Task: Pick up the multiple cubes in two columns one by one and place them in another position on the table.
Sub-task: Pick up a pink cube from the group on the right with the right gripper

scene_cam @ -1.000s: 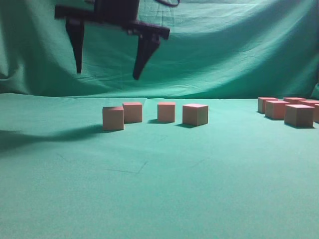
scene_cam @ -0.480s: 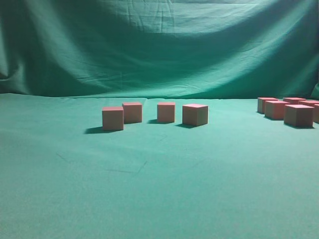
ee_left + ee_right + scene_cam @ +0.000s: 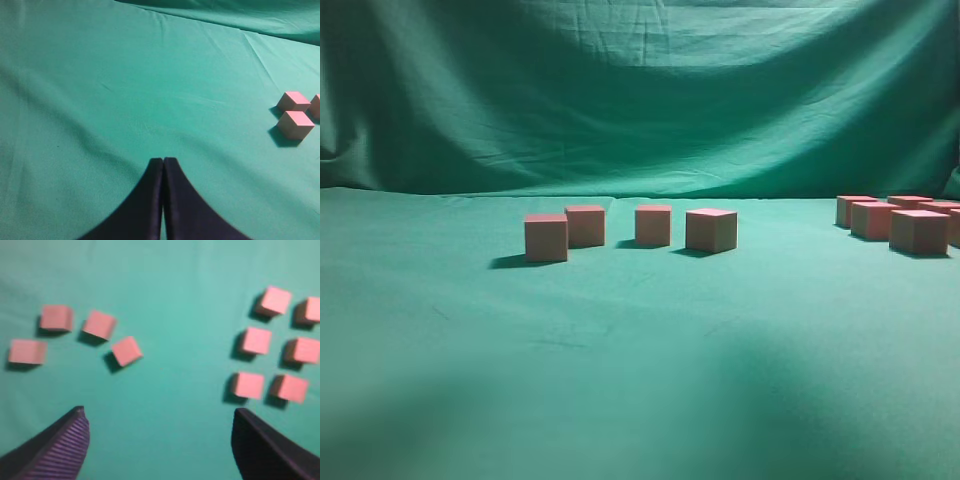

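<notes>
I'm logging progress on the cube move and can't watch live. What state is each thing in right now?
Left gripper: shut, empty, above bare cloth.
Right gripper: open, empty, high above the cubes.
Four moved cubes: resting apart in a loose arc on the table, none stacked.
Six remaining cubes: sitting in two columns of three, untouched.

Left gripper above green table
Its fingers press together, holding nothing; cubes sit well ahead to its right.
</notes>
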Available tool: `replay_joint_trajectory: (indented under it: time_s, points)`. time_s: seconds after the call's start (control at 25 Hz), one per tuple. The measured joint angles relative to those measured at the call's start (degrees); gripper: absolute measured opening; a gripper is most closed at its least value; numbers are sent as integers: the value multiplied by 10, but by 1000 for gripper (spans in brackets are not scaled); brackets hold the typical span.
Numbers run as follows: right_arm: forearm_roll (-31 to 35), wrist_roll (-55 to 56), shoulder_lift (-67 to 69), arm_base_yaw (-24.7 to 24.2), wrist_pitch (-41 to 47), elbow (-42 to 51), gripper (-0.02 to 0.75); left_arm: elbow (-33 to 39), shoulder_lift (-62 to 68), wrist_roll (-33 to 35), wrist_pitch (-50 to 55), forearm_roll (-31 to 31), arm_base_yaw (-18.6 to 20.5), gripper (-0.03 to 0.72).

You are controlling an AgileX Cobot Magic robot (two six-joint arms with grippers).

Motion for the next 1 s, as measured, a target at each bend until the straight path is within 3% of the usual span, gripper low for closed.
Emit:
replay_joint_trajectory:
  time_s: [0.36, 0.64, 1.0]
  points:
    - [-17, 0, -46, -134, -33, 231, 582, 0, 0, 0, 0, 0, 0, 0]
    - [-17, 0, -41, -145, -194, 321, 582, 0, 0, 0, 0, 0, 0, 0]
    - [-29, -3, 33, -145, -311, 329, 582, 0, 0, 0, 0, 0, 0, 0]
